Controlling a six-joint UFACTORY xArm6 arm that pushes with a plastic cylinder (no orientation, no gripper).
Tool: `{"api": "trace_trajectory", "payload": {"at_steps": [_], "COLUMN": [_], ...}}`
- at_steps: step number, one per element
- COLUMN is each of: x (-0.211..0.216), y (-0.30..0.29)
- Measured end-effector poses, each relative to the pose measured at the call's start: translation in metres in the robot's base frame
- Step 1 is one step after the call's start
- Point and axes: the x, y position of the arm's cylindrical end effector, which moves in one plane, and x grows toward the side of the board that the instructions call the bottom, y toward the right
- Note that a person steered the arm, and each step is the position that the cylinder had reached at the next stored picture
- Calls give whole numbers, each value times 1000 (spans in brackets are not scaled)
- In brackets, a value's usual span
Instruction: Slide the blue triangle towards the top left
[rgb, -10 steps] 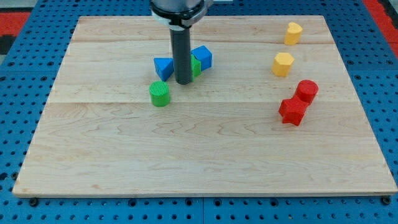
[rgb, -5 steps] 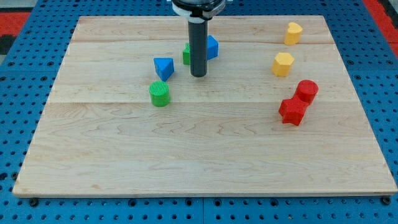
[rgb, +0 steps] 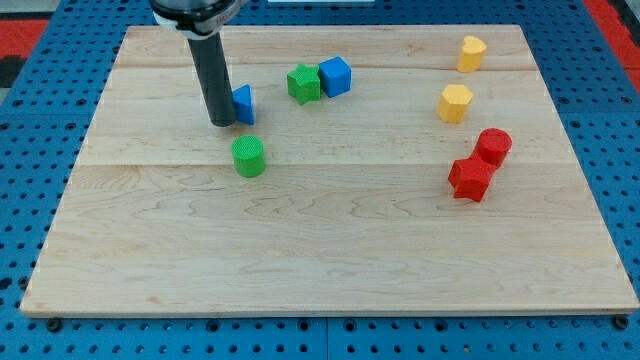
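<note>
The blue triangle (rgb: 243, 103) lies on the wooden board (rgb: 320, 260) in its upper left part, partly hidden behind my rod. My tip (rgb: 221, 122) rests on the board at the triangle's left side, touching or nearly touching it. A green cylinder (rgb: 248, 157) stands just below and to the right of the tip.
A green star-shaped block (rgb: 303, 83) and a blue cube (rgb: 335, 76) sit together right of the triangle. Two yellow blocks (rgb: 471, 53) (rgb: 455, 102) are at the upper right. Two red blocks (rgb: 492, 146) (rgb: 470, 179) touch each other at the right.
My rod swung from right of the triangle across to its left side. The blue triangle shifted slightly left and up. The green cylinder moved a little down and left. The green star is now uncovered.
</note>
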Motion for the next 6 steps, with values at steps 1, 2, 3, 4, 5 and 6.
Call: {"api": "trace_trajectory", "payload": {"at_steps": [1, 2, 3, 4, 5, 6], "x": [-9, 1, -22, -38, -24, -22], "y": [0, 23, 17, -10, -15, -17]}}
